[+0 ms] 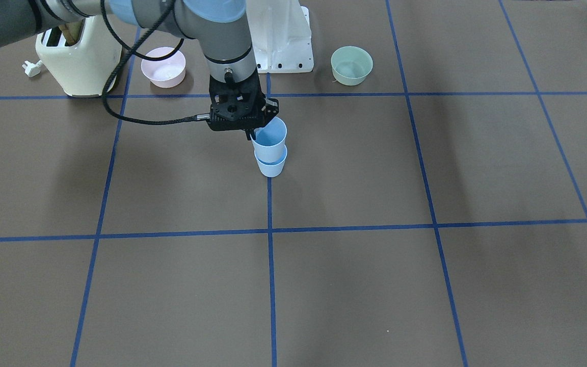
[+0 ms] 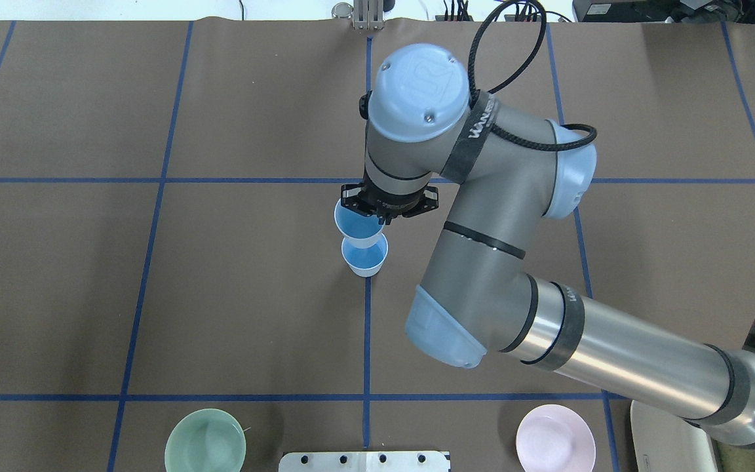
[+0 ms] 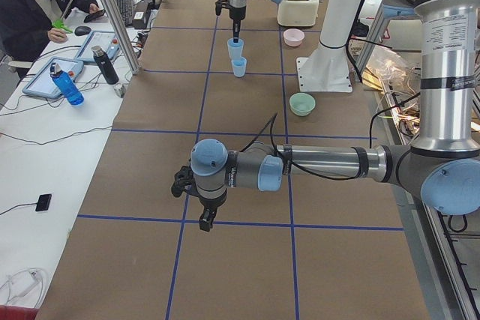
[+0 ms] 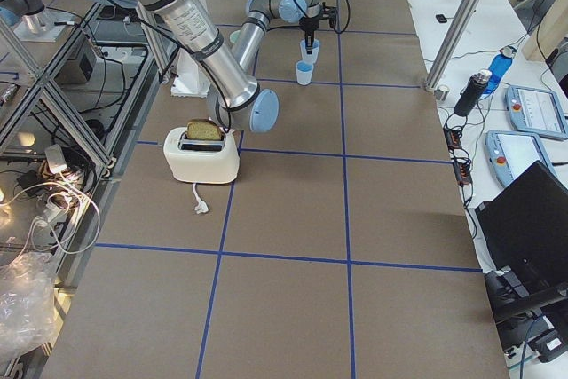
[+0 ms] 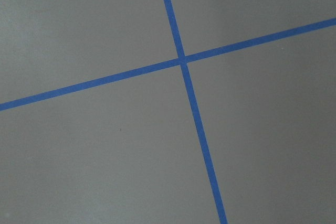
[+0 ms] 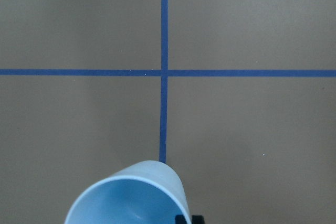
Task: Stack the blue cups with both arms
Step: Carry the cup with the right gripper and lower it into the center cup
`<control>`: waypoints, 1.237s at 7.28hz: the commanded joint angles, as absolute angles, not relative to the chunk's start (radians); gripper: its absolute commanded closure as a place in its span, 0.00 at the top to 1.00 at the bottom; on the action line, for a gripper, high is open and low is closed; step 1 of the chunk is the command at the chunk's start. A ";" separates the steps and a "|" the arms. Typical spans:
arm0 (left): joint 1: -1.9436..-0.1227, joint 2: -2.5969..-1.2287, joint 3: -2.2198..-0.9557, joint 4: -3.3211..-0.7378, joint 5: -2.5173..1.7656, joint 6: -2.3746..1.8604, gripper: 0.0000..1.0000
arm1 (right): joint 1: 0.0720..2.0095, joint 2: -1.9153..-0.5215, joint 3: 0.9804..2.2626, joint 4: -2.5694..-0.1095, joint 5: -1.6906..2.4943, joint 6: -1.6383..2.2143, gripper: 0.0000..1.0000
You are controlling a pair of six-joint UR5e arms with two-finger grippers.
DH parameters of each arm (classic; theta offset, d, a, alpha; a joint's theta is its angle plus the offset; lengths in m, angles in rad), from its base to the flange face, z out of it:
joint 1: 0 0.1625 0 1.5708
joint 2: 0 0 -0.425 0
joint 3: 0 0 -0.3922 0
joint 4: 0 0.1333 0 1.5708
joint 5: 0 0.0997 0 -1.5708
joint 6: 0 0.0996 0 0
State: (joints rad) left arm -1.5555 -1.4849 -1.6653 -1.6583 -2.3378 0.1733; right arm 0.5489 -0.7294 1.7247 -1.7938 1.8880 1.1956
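Nearest: upper cup point(image 6: 128, 198), clamped at the rim by the right fingers point(image 1: 248, 134), held just over the lower cup point(image 1: 271, 165) at desk point(image 1: 375, 285) centre. State of the left fingers point(image 3: 205, 220): cannot tell. Risk: one-sided grip, at 2 o'clock from overhead; an off-centre descent could topple the lower cup.

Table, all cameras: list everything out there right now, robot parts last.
cups: two, pale blue; one on the centre tape line, the upper cup held just above it
pink bowl: one, pink, beside the toaster
green bowl: one, pale green, beside the pedestal
toaster: one, cream, by the robot's right arm
pedestal: one, white, between the bowls
right hand: one, black, gripping the upper cup's rim
left hand: one, black, far from the cups
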 commanded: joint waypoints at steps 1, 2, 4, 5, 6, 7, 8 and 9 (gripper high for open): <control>-1.555 -1.485 -1.666 -1.658 -2.338 0.175 0.98 | 0.512 -0.729 1.689 -1.804 1.856 1.212 0.00; -1.555 -1.485 -1.666 -1.658 -2.338 0.175 0.98 | 0.503 -0.735 1.678 -1.804 1.855 1.212 0.00; -1.555 -1.485 -1.663 -1.658 -2.338 0.175 0.98 | 0.479 -0.729 1.645 -1.798 1.826 1.212 0.00; -1.555 -1.485 -1.663 -1.658 -2.338 0.175 0.98 | 0.479 -0.730 1.641 -1.796 1.825 1.210 0.24; -1.555 -1.485 -1.661 -1.658 -2.338 0.175 0.98 | 0.479 -0.732 1.640 -1.796 1.822 1.212 0.54; -1.555 -1.485 -1.661 -1.658 -2.338 0.175 0.98 | 0.479 -0.733 1.635 -1.798 1.807 1.210 0.79; -1.555 -1.483 -1.661 -1.658 -2.338 0.175 0.98 | 0.479 -0.732 1.635 -1.798 1.798 1.210 0.99; -1.555 -1.480 -1.661 -1.658 -2.338 0.175 0.98 | 0.494 -0.729 1.644 -1.796 1.798 1.195 1.00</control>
